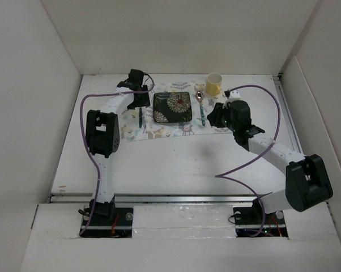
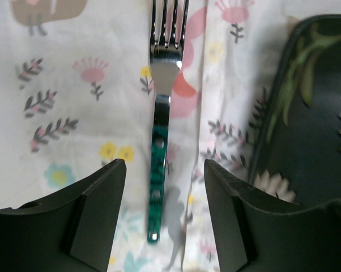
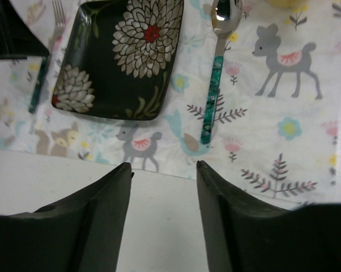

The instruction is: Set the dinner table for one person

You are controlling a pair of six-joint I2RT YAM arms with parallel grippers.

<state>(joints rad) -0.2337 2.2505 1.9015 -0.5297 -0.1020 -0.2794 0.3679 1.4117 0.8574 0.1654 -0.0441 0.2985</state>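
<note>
The dinner table (image 1: 176, 164), a large plain white flat tabletop, fills the middle of the top view from the rail by the arm bases up to the back wall. White panels stand along its left and right sides.

In the upper middle of that view a pastel cloth placemat printed with deer, foxes and flowers (image 1: 159, 134) lies flat on it. On the middle of the mat sits a square black plate with big white flower patterns (image 1: 172, 107).

Just left of the plate a metal fork with a green handle (image 2: 157, 147) lies flat on the mat, its tines pointing to the far wall. Just right of the plate is a metal spoon with a matching green handle (image 3: 211, 102), its bowl at the far end too. A small yellow cup (image 1: 213, 84) stands upright at the mat's upper right corner, close to the spoon's bowl.

From where I stand, the left gripper (image 2: 165, 165) hangs over the fork. Its two black fingers are spread either side of the green handle and apart from it.

The right gripper (image 3: 163, 167) sits right of the spoon near the mat's lower edge. Its fingers are spread too, with nothing between them but bare white table and the mat's edge.
</note>
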